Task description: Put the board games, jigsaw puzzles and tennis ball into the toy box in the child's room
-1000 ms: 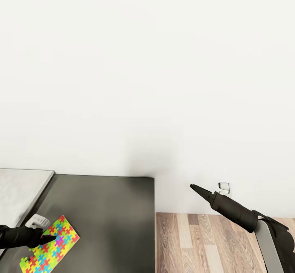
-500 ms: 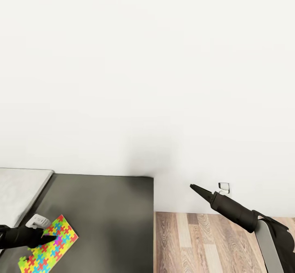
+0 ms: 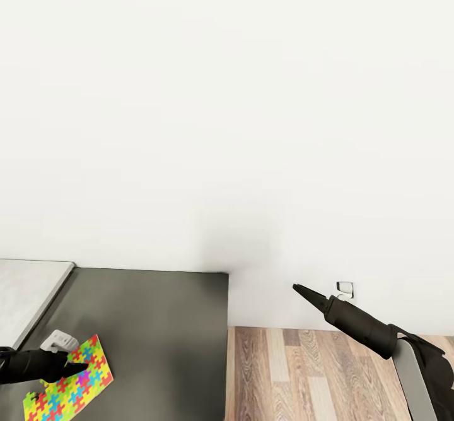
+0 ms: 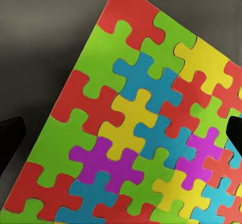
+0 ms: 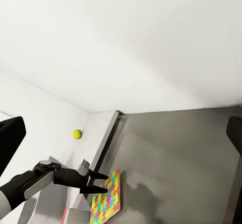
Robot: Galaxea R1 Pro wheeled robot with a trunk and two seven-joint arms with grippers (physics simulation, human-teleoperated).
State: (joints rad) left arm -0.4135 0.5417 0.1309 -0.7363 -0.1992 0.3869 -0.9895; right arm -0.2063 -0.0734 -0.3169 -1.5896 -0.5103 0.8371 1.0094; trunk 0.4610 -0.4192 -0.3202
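While the left gripper (image 3: 79, 365) is held with fingers spread wide over a jigsaw puzzle (image 3: 68, 391) near the desk's (image 3: 164, 339) front edge, closing is judged next; the right gripper (image 3: 301, 290), well apart, is spread wide and empty.

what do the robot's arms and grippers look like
Both arms end in matte black tapered sleeves with slim pointed black fingers. The right gripper sits on a light grey link edged in black; the left gripper carries a small white ridged block.
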